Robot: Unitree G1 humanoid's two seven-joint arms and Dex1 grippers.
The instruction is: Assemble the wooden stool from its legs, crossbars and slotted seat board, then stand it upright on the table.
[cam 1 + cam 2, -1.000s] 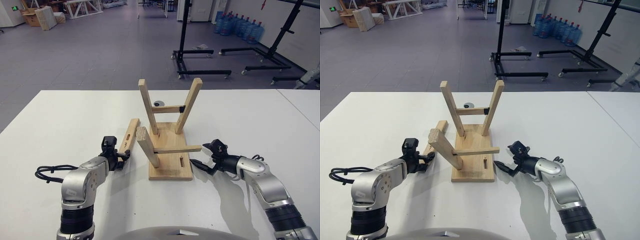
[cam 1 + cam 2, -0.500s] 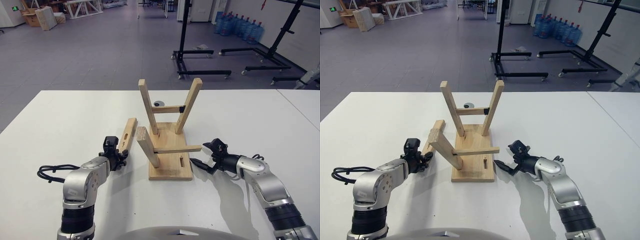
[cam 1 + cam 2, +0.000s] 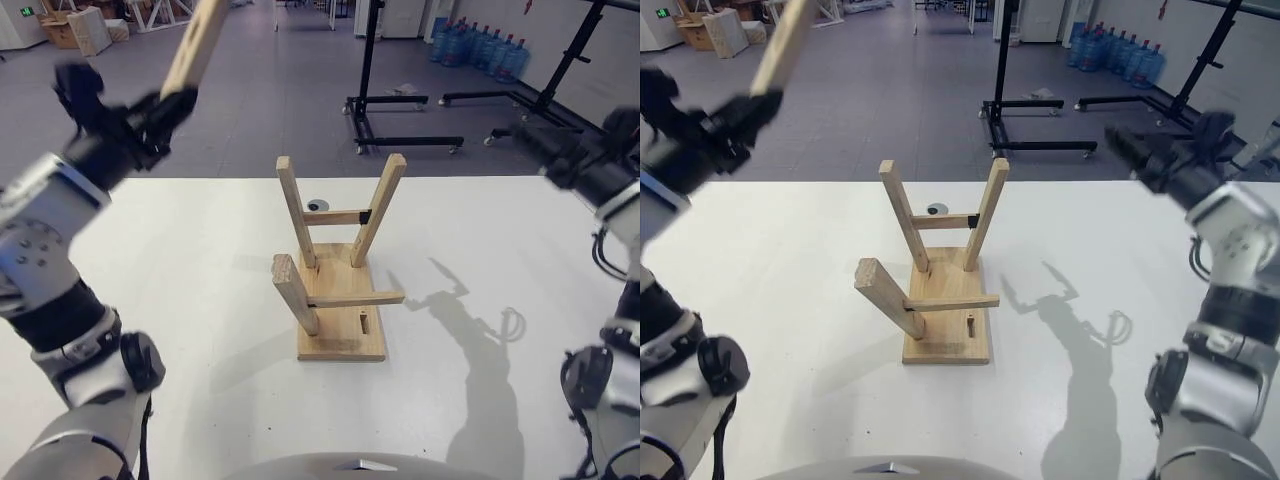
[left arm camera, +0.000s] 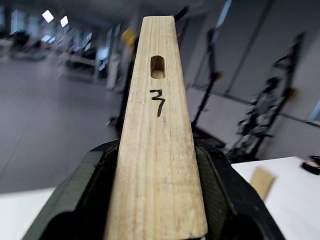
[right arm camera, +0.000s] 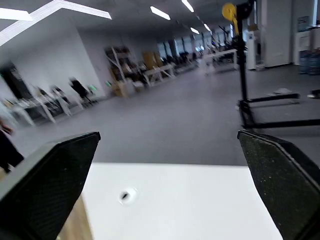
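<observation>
In the head views the left end effector [image 3: 160,108] is clenched on the loose leg [image 3: 196,40], whose long axis points steeply up, high and well left of the upturned stool [image 3: 335,290] on the bench [image 3: 150,260]; the left wrist view adds the leg's slot [image 4: 157,66]; the right wrist view shows the right end effector [image 5: 167,190] spread wide and empty.

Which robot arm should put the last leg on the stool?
Right. The left gripper is shut on the loose wooden leg, held high above the table. The right gripper is open and empty.
</observation>
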